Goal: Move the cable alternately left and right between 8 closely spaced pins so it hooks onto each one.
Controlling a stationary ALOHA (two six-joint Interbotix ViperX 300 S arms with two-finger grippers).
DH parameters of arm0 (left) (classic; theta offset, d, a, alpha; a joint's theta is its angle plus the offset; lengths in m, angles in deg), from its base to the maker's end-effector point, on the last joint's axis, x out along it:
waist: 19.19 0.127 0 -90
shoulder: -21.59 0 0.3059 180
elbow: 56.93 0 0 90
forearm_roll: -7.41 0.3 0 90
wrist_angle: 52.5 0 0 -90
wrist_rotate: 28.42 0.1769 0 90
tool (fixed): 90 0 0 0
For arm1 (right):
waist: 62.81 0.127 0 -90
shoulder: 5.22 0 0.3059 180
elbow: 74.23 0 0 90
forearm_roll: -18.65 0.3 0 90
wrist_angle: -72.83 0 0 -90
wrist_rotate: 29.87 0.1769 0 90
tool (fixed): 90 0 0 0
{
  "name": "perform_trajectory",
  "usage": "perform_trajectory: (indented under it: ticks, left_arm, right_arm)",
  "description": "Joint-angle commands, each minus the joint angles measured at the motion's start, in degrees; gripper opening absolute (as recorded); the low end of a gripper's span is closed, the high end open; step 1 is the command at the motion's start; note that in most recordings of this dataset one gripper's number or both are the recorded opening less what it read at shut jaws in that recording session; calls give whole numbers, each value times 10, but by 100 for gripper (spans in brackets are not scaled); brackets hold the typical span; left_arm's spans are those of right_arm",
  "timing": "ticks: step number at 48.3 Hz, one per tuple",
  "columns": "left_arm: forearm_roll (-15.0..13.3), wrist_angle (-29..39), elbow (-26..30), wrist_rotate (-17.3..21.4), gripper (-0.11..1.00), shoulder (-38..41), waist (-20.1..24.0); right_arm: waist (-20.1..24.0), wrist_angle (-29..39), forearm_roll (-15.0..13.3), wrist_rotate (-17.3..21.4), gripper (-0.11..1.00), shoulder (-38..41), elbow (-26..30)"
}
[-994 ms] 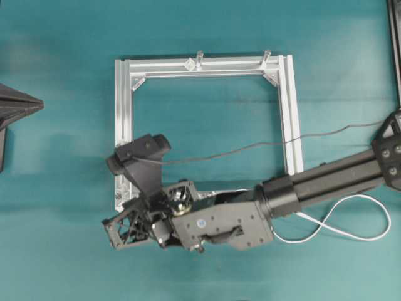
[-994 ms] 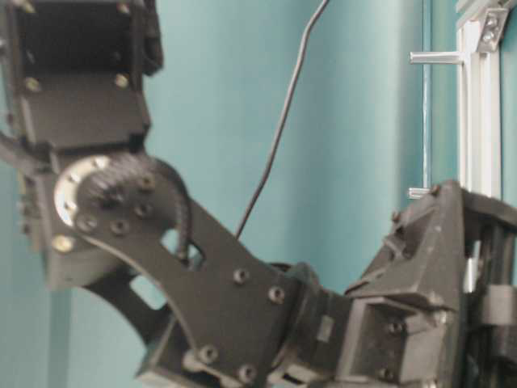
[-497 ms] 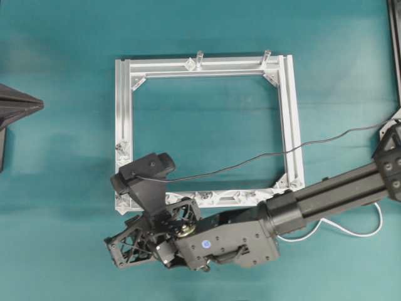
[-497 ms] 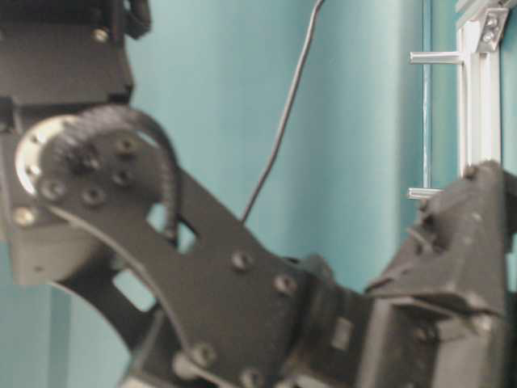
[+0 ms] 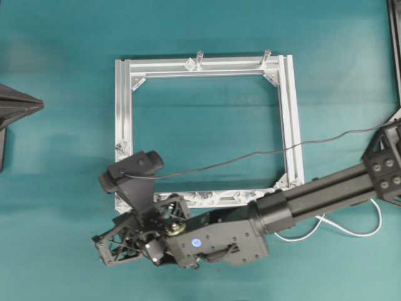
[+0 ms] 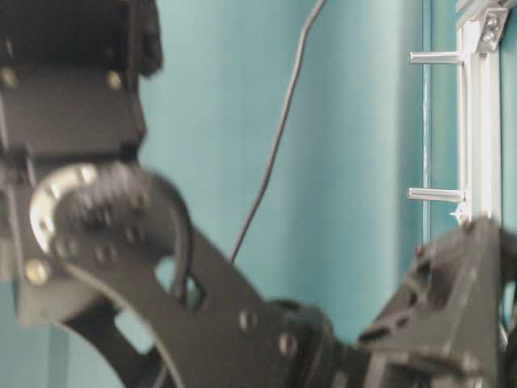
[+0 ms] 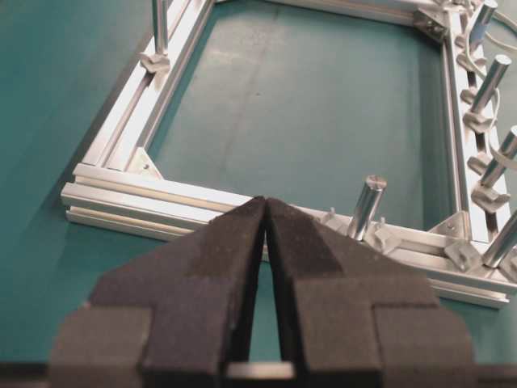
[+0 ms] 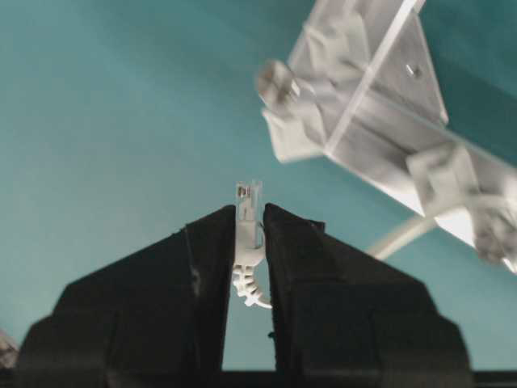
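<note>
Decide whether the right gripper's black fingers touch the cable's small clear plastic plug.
Touching. The right wrist view shows the small clear plastic plug pinched between the right gripper's black fingers, no gap either side.

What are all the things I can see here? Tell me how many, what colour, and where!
Table: one, teal, under everything.
Frame: one, silver metal square, middle of the table.
Pins: small whitish studs, mostly along the frame's near rail; exact count unclear.
Metal posts: two seen from overhead, silver, standing on the far rail.
Cable: one, white, looping on the table at right; its clear plug sits in the right gripper.
Thin wire: one, black, crossing above the frame.
Left gripper: one, black, shut, empty, facing the frame.
Right gripper: one, black, shut on the plug, by the frame's corner.
</note>
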Motion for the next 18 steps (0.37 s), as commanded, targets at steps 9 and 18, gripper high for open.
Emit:
perform_trajectory:
  ticks: [9,18]
  left_arm:
    - [2,-2,9,-5,9,5,-1]
    - [2,-2,9,-5,9,5,-1]
  right_arm:
    - [-10,-15,-4,-27,15,18,65]
    - [-16,-16,-4,-46,15,36,100]
